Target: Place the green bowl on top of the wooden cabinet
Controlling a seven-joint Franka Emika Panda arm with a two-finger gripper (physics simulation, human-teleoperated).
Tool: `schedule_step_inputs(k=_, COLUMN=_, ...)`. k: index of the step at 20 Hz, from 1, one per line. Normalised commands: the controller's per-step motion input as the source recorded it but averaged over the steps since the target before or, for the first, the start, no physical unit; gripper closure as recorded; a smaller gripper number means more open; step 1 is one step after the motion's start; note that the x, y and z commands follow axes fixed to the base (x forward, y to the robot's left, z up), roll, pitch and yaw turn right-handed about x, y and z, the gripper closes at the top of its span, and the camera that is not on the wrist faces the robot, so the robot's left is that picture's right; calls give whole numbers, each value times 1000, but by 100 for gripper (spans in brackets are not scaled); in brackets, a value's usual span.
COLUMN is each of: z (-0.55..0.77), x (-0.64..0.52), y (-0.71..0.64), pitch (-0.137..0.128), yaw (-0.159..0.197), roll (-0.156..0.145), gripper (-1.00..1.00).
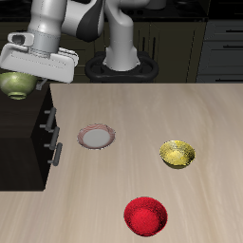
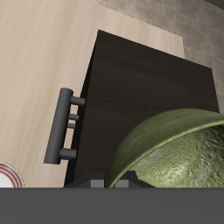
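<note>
Above wooden cabinet (image 1: 24, 133), green bowl (image 1: 15, 85) rim-up, round, no long axis, gripper (image 1: 23, 78) pinching it.

Olive-grn mottled green bowl (image 1: 16, 85), blk-brown wooden cabinet (image 2: 149, 96) w/ dark grey handles, yellow bowl (image 1: 177, 153), red bowl (image 1: 146, 215).

a simulated kitchen: dark background cabinetry (image 1: 220, 43), bowls on wooden table (image 1: 209, 199).
</note>
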Motion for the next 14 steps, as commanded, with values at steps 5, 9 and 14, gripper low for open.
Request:
schedule_step_inputs(k=5, z=-34, x=-26, y=-63, pitch=14, yaw=1, roll=-19, gripper=-100)
schedule_step_inputs(k=9, z=-15, x=13, y=0, pitch=6, yaw=1, roll=1, gripper=-100)
schedule_step_inputs(k=14, z=-4, x=58, y=67, pitch=6, yaw=8, roll=13, gripper=-100)
